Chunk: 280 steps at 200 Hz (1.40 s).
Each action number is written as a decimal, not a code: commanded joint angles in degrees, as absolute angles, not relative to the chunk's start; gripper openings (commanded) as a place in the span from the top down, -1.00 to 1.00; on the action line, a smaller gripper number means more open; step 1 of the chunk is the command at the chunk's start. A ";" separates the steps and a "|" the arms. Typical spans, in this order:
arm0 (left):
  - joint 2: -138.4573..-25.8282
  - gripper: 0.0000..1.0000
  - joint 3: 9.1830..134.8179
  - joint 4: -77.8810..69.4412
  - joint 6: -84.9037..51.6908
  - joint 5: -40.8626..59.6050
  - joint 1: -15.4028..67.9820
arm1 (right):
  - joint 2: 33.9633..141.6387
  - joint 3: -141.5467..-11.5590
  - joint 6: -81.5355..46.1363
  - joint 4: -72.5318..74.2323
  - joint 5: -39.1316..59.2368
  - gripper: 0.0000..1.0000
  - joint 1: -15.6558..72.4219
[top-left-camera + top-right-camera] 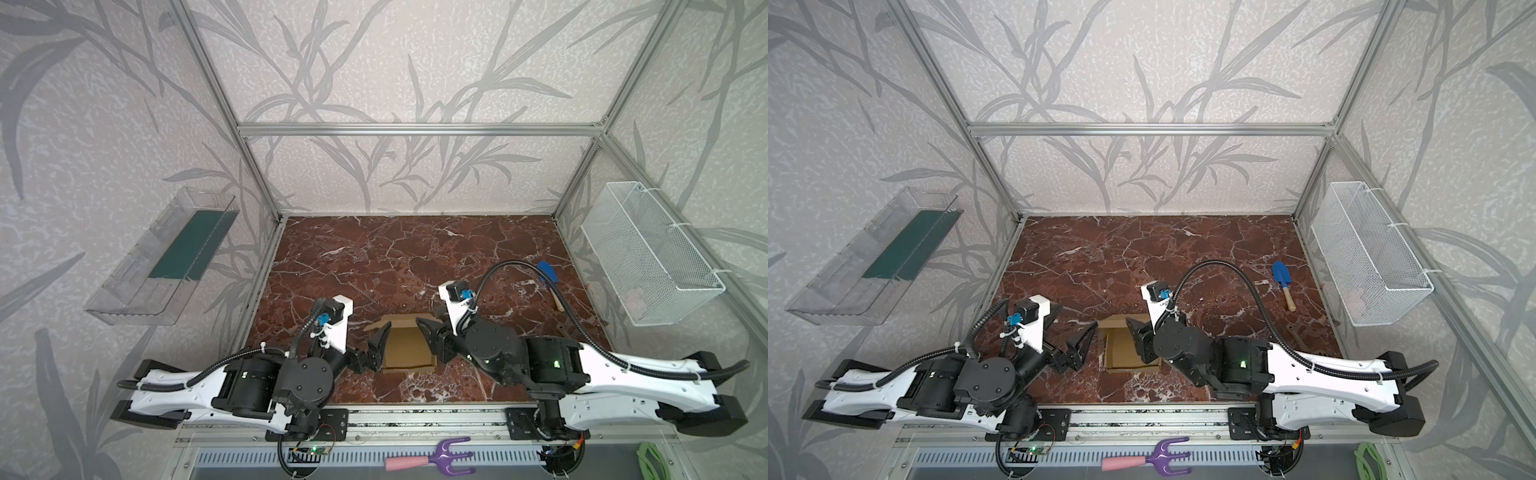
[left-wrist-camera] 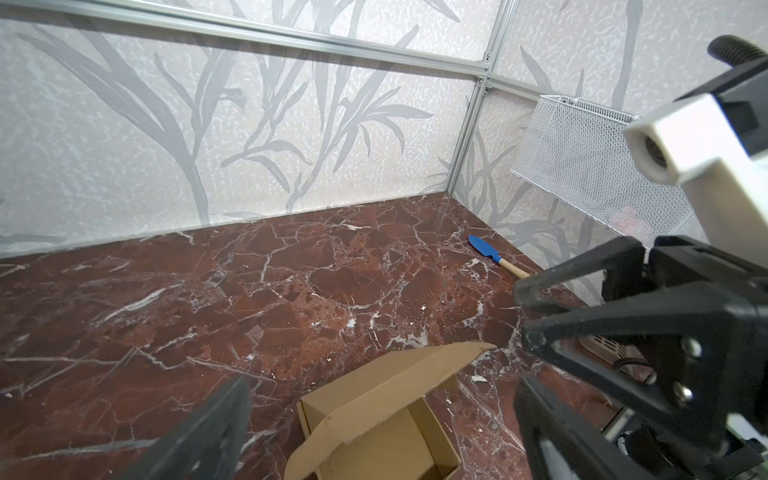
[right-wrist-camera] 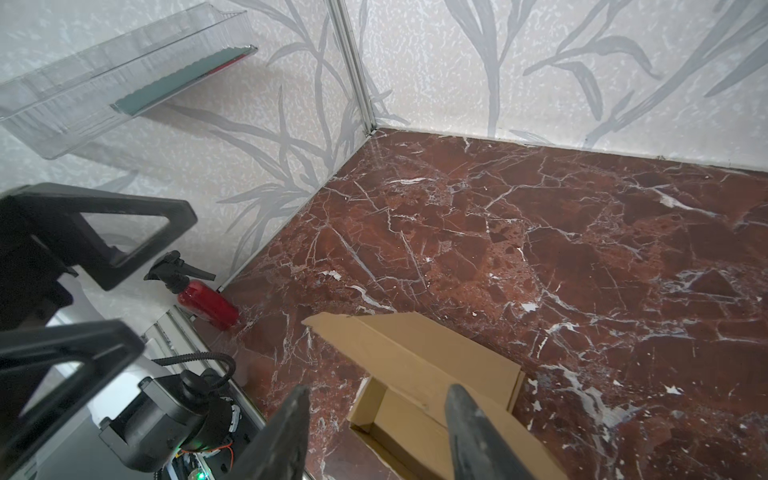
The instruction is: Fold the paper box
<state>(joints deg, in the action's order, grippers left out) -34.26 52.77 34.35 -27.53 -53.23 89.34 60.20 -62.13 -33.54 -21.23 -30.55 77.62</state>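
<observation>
Plain tan paper box (image 1: 405, 347) on marble table (image 1: 374, 257).

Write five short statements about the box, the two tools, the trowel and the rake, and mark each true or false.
1. The paper box sits on the marble table between the left tool and the right tool. True.
2. The left tool is clamped on a box wall. False: its jaws stand open and it holds nothing.
3. The box top is closed. False: it is open, its inside showing.
4. The blue trowel lies in the wire basket. False: it lies on the table beside the basket.
5. The purple rake lies off the marble, in front of the arms' rail. True.
</observation>
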 commanded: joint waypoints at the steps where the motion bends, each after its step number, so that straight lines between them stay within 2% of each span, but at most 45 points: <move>1: -34.87 -0.99 54.59 38.06 -22.34 -43.57 83.31 | 58.01 -60.85 -34.05 -22.26 -18.94 -0.29 73.36; 26: -35.55 -0.99 54.50 37.91 -20.83 -33.82 75.05 | 56.82 -61.08 -33.72 -22.70 -15.09 -0.70 68.65; 39: -36.68 -0.99 54.59 37.77 -20.58 -29.63 70.96 | 57.09 -61.88 -32.88 -23.07 -13.01 -1.00 67.10; 89: -40.41 -0.99 54.11 34.72 -20.45 -18.07 58.87 | 59.41 -63.15 -33.38 -23.36 -5.49 -0.98 60.93; 173: -45.31 -0.99 50.13 27.14 -27.64 7.83 38.08 | 65.82 -62.90 -34.88 -17.99 11.32 -0.98 50.89; 228: -46.19 -0.99 44.17 21.69 -32.44 18.80 32.31 | 71.15 -59.94 -39.25 -12.29 21.20 -0.98 49.35; 280: -44.52 -0.99 37.57 18.84 -36.15 23.28 31.27 | 71.14 -52.11 -44.47 -4.60 23.73 -0.98 49.35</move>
